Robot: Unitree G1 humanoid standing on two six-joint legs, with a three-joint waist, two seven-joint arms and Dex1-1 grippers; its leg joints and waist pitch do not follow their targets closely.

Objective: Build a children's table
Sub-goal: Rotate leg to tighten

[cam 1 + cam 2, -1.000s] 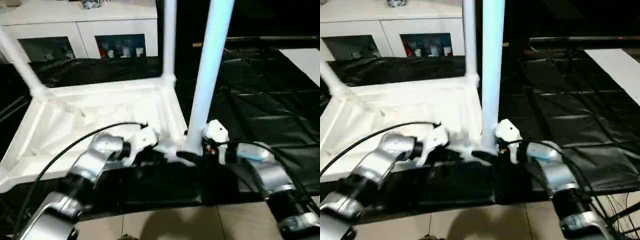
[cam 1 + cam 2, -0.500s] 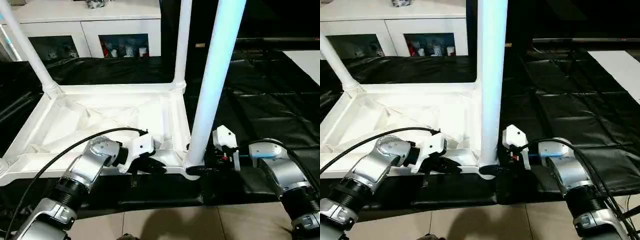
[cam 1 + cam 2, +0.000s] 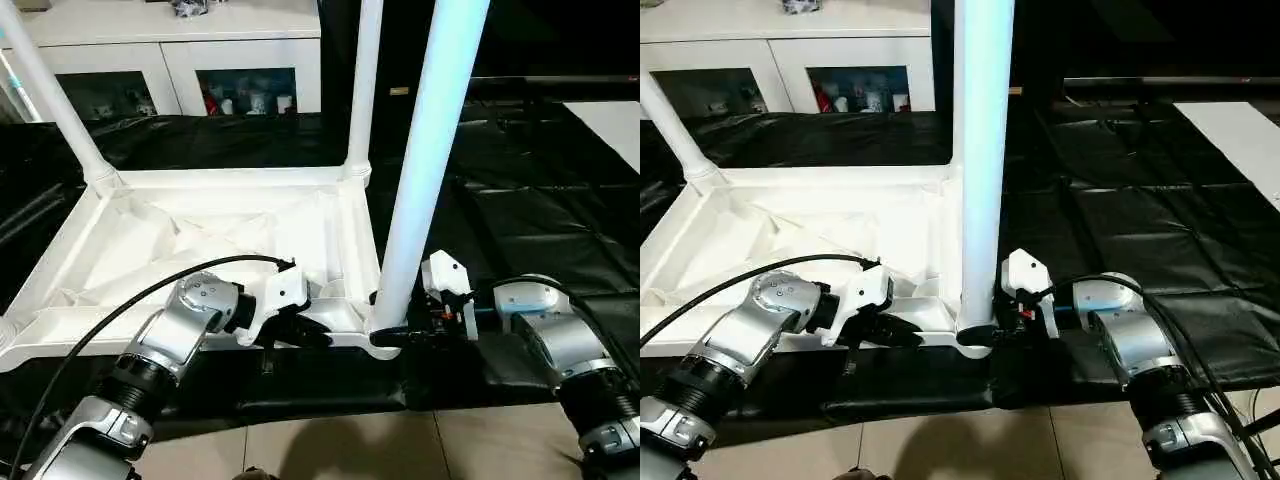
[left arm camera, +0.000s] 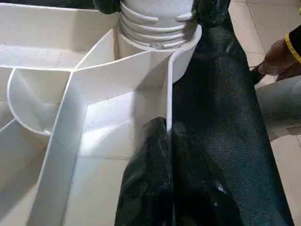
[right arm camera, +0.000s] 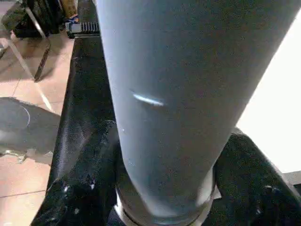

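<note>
The white tabletop (image 3: 200, 235) lies upside down on a black mat. Three white legs stand in its corner sockets: far left (image 3: 50, 95), far right (image 3: 365, 80) and near right (image 3: 425, 170). My left gripper (image 3: 308, 330) is shut on the thin near rim of the tabletop (image 4: 169, 94), close to the near right socket (image 4: 157, 28). My right gripper (image 3: 388, 332) reaches in from the right at the foot of the near right leg (image 5: 164, 94). One black finger (image 5: 80, 188) lies against each side of that leg, just above the socket.
A white cabinet with glass doors (image 3: 170, 40) stands behind the mat. The black mat (image 3: 520, 200) stretches away to the right, with a white sheet (image 3: 610, 120) at its far edge. Tiled floor (image 3: 330, 450) runs along the front. A person's hand (image 4: 277, 59) shows beside the near corner.
The head camera tilted early on. My right gripper's fingers have drawn in around the foot of the near right leg. The left gripper has kept its hold on the rim.
</note>
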